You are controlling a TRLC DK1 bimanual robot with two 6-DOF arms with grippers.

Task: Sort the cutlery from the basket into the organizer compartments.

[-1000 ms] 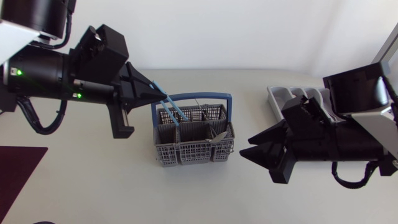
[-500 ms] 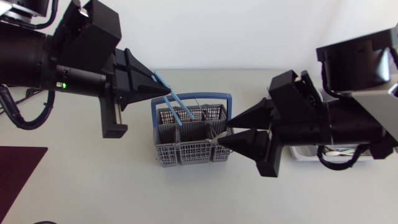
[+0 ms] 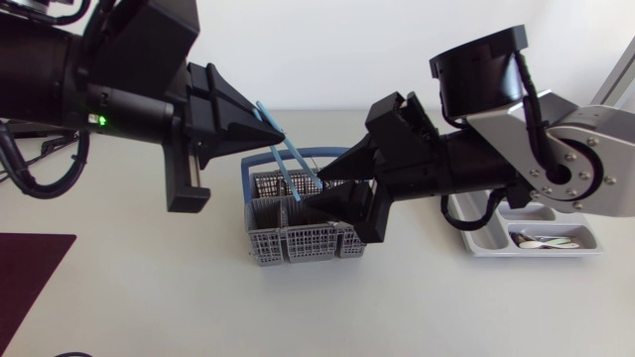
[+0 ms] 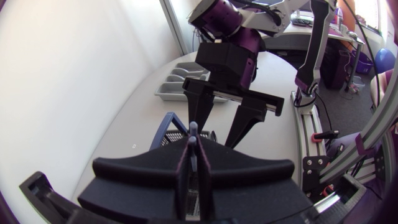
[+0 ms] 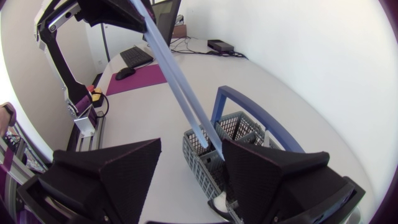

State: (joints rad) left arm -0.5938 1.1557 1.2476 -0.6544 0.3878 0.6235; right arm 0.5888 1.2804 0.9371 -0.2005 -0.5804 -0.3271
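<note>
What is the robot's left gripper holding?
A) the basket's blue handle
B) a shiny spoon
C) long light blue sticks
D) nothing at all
C: the left gripper is shut on the light blue sticks, which slant down from its fingers with their lower ends in the air above the grey basket.

This looks like a robotics lab with an office corner: my plain white table (image 5: 261, 74) carries a keyboard (image 5: 138, 56), a mouse (image 5: 124, 73) and a purple mat (image 5: 135, 81).
</note>
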